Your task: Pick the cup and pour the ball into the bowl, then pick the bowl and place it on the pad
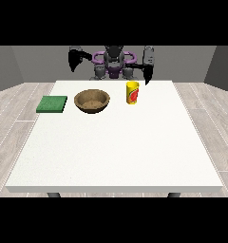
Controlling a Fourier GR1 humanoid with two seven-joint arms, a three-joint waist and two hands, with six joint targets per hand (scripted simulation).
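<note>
From my station I see a large white table (111,152) filling most of the front view, its top plain and evenly lit, its near edge showing a thin pale rim. Two dark table legs (53,194) poke out beneath that near edge, one towards each corner. Around the table runs a floor (14,114) of light grey-brown wood-look planks, laid in long boards with visible seams. Behind it I make out grey walls (35,64): a lighter back wall, with side walls angling in at both edges, the right one darker. The light is soft and even throughout.
</note>
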